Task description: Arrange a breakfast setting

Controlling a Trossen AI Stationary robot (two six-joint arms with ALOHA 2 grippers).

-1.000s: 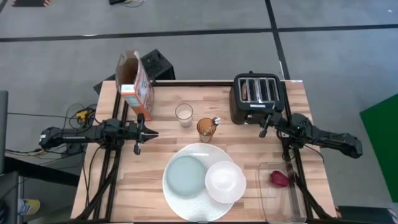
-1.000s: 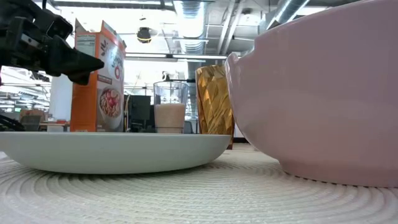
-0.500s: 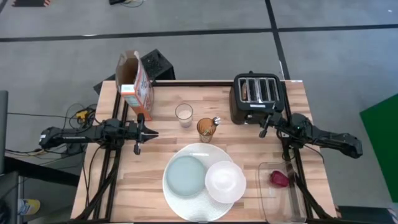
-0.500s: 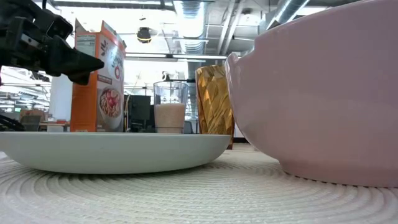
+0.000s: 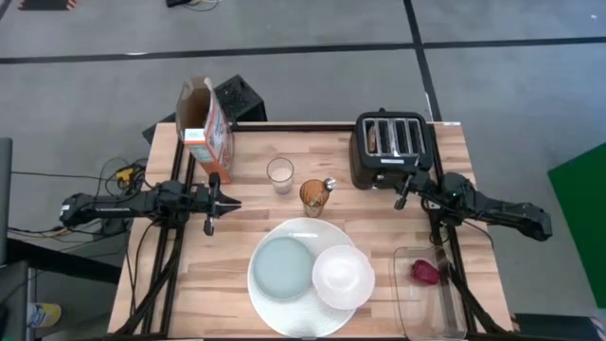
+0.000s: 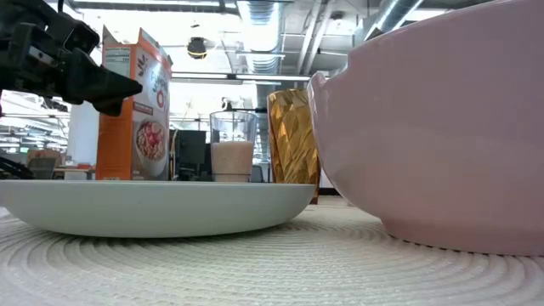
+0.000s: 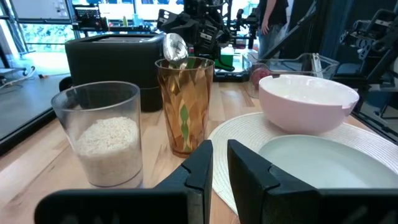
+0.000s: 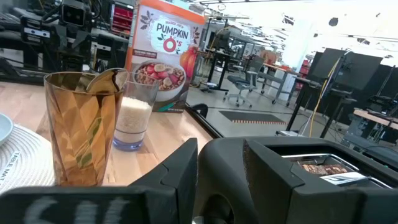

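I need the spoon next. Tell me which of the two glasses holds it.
The amber faceted glass, beside the toaster; the spoon stands in it. The clear glass holds only a white filling.

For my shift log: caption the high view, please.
Both arms wait at the table sides; pale plate and white bowl sit on the large placemat.

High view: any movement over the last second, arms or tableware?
No visible change. The left gripper hovers near the cereal box, the right gripper by the toaster; the white bowl and grey-blue plate sit as they did on the large white placemat.
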